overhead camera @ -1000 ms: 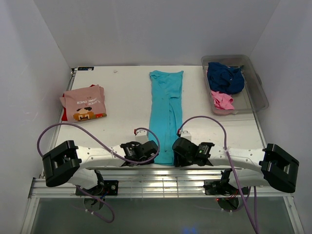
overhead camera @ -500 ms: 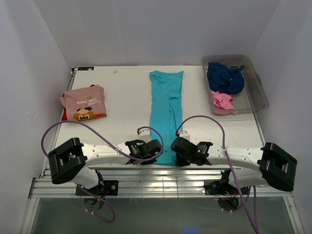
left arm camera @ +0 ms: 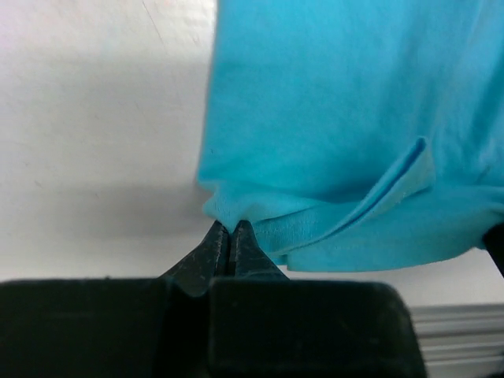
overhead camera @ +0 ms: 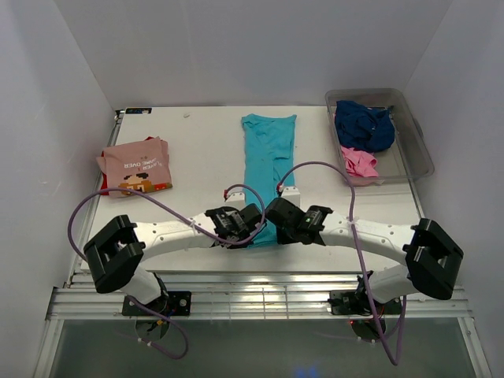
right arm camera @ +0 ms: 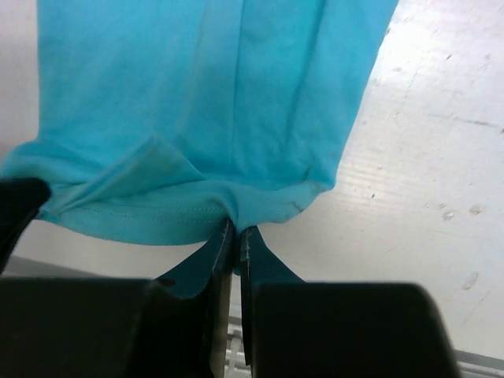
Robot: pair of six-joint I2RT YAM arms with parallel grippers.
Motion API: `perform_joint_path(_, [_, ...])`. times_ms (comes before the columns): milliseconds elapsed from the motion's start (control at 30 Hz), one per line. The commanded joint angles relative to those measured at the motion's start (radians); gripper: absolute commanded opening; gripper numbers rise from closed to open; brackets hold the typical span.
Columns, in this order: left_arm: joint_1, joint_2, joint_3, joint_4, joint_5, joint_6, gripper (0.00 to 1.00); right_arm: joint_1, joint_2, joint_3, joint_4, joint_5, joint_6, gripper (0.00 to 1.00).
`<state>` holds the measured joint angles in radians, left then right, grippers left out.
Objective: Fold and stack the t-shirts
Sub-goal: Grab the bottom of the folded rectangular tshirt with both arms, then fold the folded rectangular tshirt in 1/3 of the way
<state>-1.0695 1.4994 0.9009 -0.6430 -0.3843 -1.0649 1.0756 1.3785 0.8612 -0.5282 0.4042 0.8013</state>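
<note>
The left claw (left arm camera: 229, 228) and right claw (right arm camera: 235, 228) each pinch a near hem corner of the turquoise t-shirt (overhead camera: 268, 150), probably to fold it toward the collar.

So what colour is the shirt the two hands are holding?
Plain turquoise, no print. The t-shirt shows partly in the top external view.

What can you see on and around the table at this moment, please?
turquoise t-shirt: one, turquoise, long strip, table centre
salmon-pink t-shirt: one, salmon-pink, folded, left side
red t-shirt: one, red, edge showing beneath the salmon-pink one
tub: one, clear grey, far right
navy t-shirt: one, navy, in tub
bright pink t-shirt: one, pink, in tub
table: one, white
left gripper: one, black, pinching turquoise hem
right gripper: one, black, pinching turquoise hem
</note>
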Motion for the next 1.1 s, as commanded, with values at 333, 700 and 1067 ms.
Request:
perform_joint_path(333, [0.255, 0.249, 0.344, 0.247, 0.102, 0.361, 0.0, -0.157, 0.191, 0.199, 0.007, 0.127, -0.212, 0.08])
perform_joint_path(700, [0.414, 0.41, 0.555, 0.238, 0.182, 0.462, 0.0, -0.324, 0.367, 0.398, 0.048, 0.097, -0.339, 0.08])
perform_joint_path(1067, [0.528, 0.593, 0.782, 0.243, 0.266, 0.533, 0.0, -0.454, 0.577, 0.673, 0.05, 0.062, -0.473, 0.08])
